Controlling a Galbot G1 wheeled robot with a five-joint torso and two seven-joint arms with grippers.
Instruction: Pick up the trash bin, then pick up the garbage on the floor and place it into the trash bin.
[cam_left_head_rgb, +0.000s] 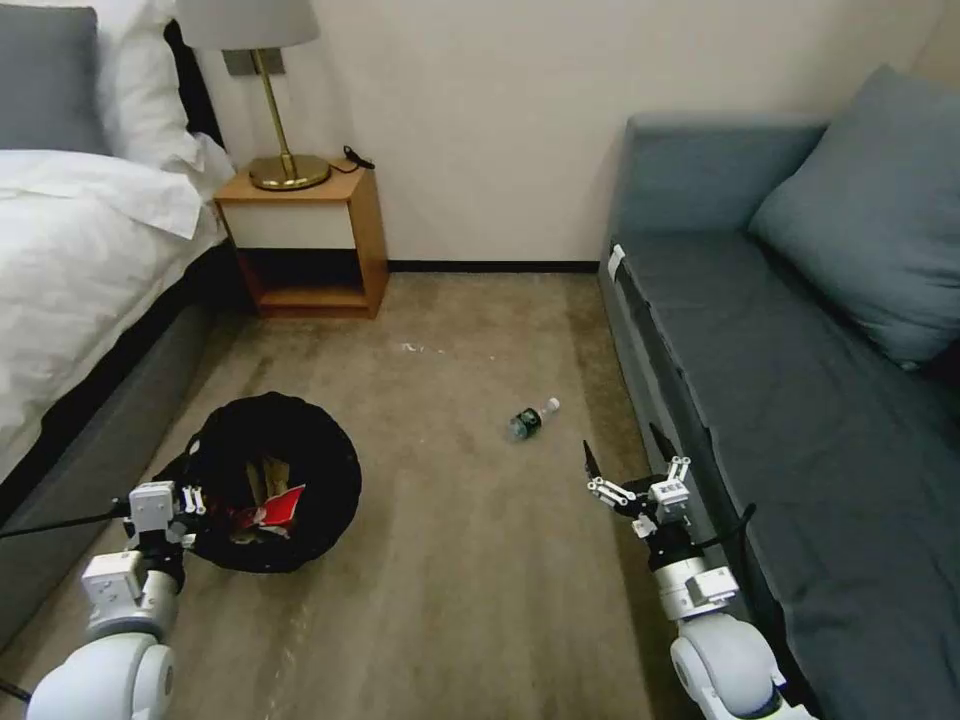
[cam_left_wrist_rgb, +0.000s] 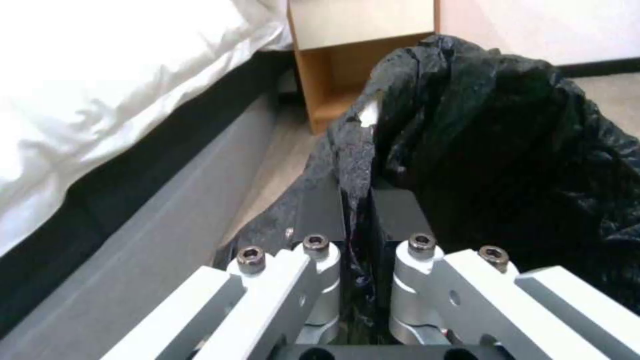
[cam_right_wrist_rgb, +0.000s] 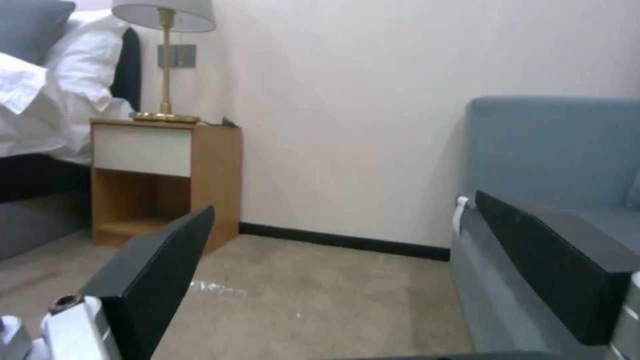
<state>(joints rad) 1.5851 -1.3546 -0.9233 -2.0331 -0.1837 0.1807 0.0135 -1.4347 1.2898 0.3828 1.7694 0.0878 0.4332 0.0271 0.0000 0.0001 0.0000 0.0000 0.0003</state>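
Note:
The trash bin (cam_left_head_rgb: 275, 470), lined with a crinkled black bag, is low on my left beside the bed, its mouth tilted toward me. Inside lie a red-and-white packet (cam_left_head_rgb: 275, 512) and tan wrappers (cam_left_head_rgb: 265, 475). My left gripper (cam_left_head_rgb: 195, 500) is shut on the bin's left rim; in the left wrist view the fingers (cam_left_wrist_rgb: 393, 210) pinch a fold of the black bag (cam_left_wrist_rgb: 507, 145). A small green bottle (cam_left_head_rgb: 530, 421) with a white cap lies on the carpet ahead of my right gripper (cam_left_head_rgb: 625, 456), which hangs open and empty close to the sofa front. The open right gripper (cam_right_wrist_rgb: 347, 250) frames bare carpet.
A white-sheeted bed (cam_left_head_rgb: 70, 260) runs along the left and a grey-blue sofa (cam_left_head_rgb: 800, 380) along the right. A wooden nightstand (cam_left_head_rgb: 305, 240) with a brass lamp stands against the far wall. Small white scraps (cam_left_head_rgb: 420, 348) lie on the carpet between them.

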